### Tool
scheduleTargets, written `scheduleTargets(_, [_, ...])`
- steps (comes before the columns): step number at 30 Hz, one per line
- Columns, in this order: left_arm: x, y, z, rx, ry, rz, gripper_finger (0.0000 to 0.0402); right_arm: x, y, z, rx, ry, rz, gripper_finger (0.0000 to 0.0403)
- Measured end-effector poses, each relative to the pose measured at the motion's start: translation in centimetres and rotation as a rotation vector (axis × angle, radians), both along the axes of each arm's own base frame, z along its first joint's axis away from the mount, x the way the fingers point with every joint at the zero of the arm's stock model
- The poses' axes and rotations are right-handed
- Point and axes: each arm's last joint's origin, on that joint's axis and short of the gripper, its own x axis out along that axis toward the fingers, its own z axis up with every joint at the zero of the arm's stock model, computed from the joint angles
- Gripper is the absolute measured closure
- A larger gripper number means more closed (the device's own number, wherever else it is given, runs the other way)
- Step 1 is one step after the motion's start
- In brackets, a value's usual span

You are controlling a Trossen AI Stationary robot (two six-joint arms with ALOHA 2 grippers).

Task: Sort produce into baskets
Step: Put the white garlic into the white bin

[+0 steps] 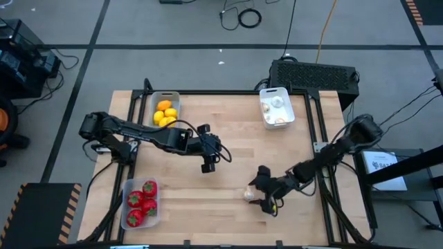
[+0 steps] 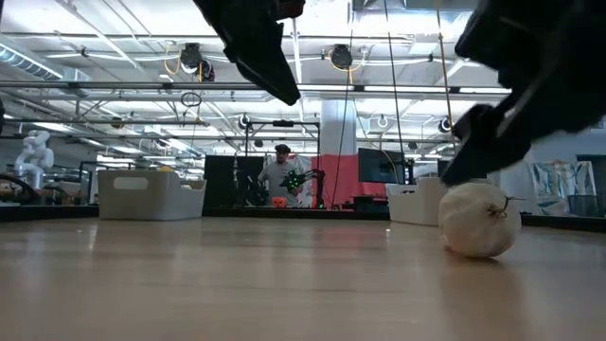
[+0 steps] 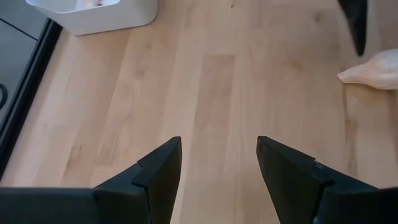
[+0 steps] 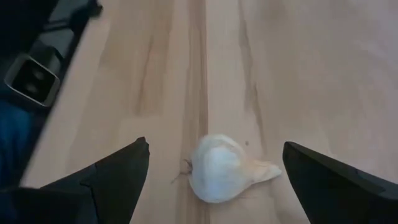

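One garlic bulb (image 4: 219, 168) lies loose between open right pincer (image 4: 211, 171) fingers.

The desk (image 1: 228, 194) is pale wood with lengthwise grain and a black frame. A whitish garlic bulb (image 4: 221, 168) lies on it, faintly streaked with a tan stem. The grey basket (image 1: 165, 97) holds yellow-orange lemons (image 1: 165, 114). The white basket (image 1: 266, 93) holds whitish bulbs (image 1: 278, 111). The clear basket (image 1: 156, 214) holds glossy red pieces (image 1: 141, 200) with green tops. Both arms are black, as are the left gripper (image 1: 216, 160) and right gripper (image 1: 261, 191). The floor (image 1: 173, 28) is grey, with dark lines.
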Motion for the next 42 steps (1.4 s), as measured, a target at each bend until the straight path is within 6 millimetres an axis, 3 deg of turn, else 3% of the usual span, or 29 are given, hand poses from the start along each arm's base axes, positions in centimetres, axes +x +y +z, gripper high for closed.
scheduleTargets(10, [0.3, -0.3, 0.3, 0.000, -0.048, -0.012, 0.0185, 2.0, 1.6, -4.8, -0.297, -0.038, 0.245, 0.0046])
scheduleTargets(16, [0.6, -0.3, -0.1, 0.002, -0.039, -0.012, 0.0185, 2.6, 1.8, -6.4, -0.317, -0.011, 0.249, 0.0046])
scheduleTargets(29, [1.6, -0.5, -2.2, 0.023, 0.028, -0.057, 0.0185, 2.6, 1.5, -5.6, -0.280, -0.008, 0.221, 0.0052])
scheduleTargets(36, [2.2, -0.6, -2.0, 0.016, -0.037, -0.060, 0.0185, 2.8, 0.3, -4.6, -0.292, -0.001, 0.185, 0.0098])
scheduleTargets(42, [2.9, -0.6, -3.2, 0.022, -0.127, -0.097, 0.0185, 2.5, -1.3, -3.3, -0.279, 0.063, 0.119, 0.0151])
